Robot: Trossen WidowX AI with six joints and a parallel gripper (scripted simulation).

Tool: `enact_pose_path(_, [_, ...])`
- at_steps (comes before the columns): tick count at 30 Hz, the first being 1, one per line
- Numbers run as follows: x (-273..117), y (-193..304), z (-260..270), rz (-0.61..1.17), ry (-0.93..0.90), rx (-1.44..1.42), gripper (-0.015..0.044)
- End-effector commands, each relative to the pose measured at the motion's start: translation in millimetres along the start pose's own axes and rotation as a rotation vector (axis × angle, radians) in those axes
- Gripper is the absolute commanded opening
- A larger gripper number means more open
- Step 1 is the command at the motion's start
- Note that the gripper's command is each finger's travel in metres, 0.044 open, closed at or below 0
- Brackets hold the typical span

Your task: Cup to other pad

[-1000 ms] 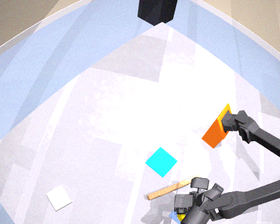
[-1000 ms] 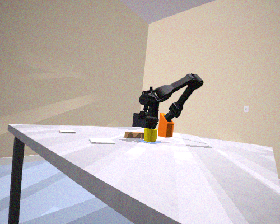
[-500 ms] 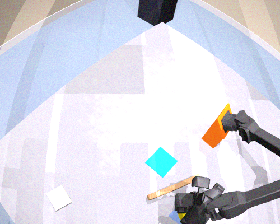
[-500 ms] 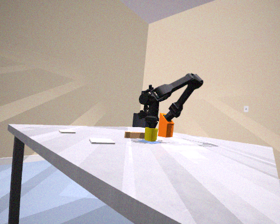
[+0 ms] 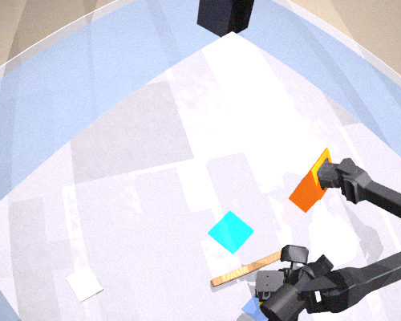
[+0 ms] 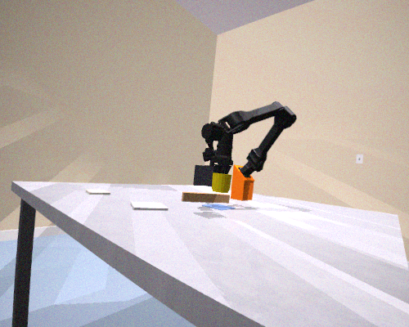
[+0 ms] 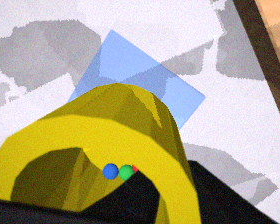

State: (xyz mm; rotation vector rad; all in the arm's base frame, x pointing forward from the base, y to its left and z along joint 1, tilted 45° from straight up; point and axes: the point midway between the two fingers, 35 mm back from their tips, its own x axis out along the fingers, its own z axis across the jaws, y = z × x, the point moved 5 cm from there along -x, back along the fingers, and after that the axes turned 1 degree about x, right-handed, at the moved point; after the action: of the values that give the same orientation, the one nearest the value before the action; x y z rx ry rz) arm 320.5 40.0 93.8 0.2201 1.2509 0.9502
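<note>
The yellow cup (image 6: 222,182) (image 7: 131,102) is off the table, held above the blue pad (image 5: 249,306) (image 6: 218,207) (image 7: 116,55), and looks close to upright in the exterior view. My gripper (image 6: 222,169) (image 7: 173,167) is shut on the cup's wall, one finger inside and one outside. A blue marble (image 7: 110,171), a green marble (image 7: 126,172) and part of a red marble (image 7: 135,169) show inside the cup. In the top view the gripper hides nearly all of the cup. The cyan pad (image 5: 230,232) lies beyond the wooden bar and bears nothing.
The wooden bar (image 5: 245,270) (image 6: 205,197) lies between the two pads. An orange block (image 5: 305,194) (image 6: 241,188) stands at the arm's other end. A white tile (image 5: 84,284) lies farther off; the exterior view shows two pale tiles (image 6: 149,205) (image 6: 97,191). A dark box (image 5: 213,16) (image 6: 202,175) is farther back.
</note>
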Motion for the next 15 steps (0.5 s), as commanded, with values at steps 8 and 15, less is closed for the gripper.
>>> enact_pose_path(8, [-5.1, 0.2, -1.4, 0.000, -0.002, -0.002, 0.0000])
enact_pose_path(15, [-5.1, 0.2, -1.4, 0.000, -0.002, -0.002, 0.0000])
